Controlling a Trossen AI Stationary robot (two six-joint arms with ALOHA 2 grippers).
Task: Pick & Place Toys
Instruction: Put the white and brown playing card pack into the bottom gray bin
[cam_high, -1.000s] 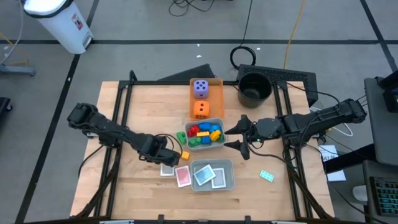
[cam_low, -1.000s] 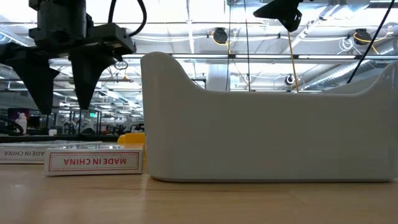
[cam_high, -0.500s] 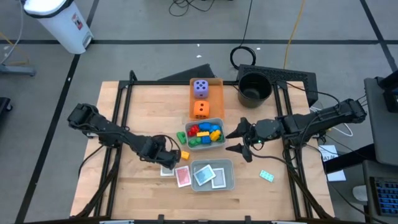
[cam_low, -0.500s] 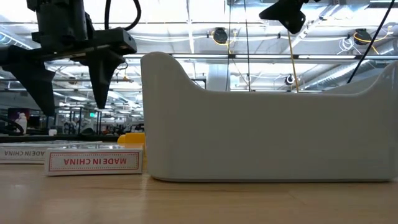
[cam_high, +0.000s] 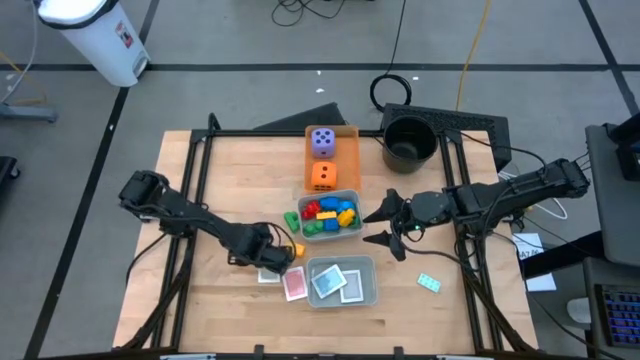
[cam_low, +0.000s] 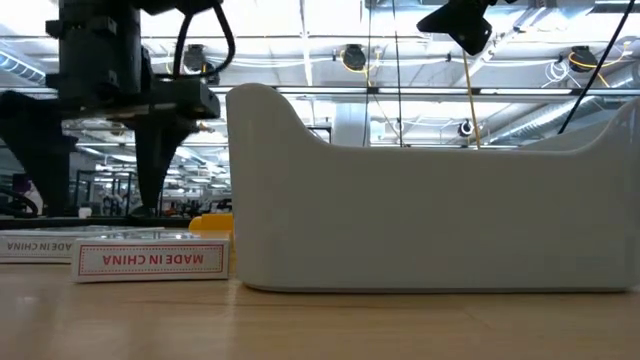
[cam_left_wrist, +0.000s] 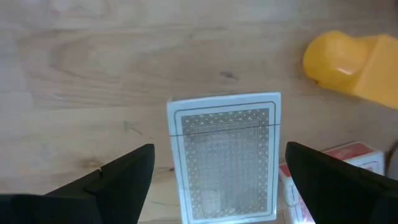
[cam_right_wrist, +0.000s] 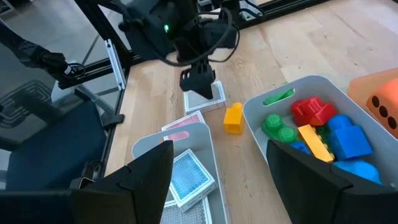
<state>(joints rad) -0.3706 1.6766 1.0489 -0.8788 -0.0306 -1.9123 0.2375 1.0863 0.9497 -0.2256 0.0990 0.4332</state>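
Note:
A white card box (cam_left_wrist: 225, 155) lies flat on the wooden table, left of a pink card box (cam_high: 293, 285). My left gripper (cam_left_wrist: 219, 148) points straight down over the white box, open, one finger on each long side and clear of it. A yellow brick (cam_left_wrist: 348, 62) lies just beyond. The low view shows the left gripper (cam_low: 95, 170) low over the card boxes (cam_low: 150, 258). My right gripper (cam_high: 372, 226) hangs open and holds nothing, right of the brick tray (cam_high: 352, 232). A teal brick (cam_high: 429, 283) lies at the near right.
A grey tray (cam_high: 368, 290) holding cards stands right of the pink box. An orange tray (cam_high: 350, 150) with a purple die (cam_high: 322, 141) and an orange die (cam_high: 322, 176) sits at the far middle. A black pot (cam_high: 409, 140) stands at the far right.
My left gripper has opened wider and come down toward the white card box, its fingers now low on either side of it. The cards and bricks have not moved.

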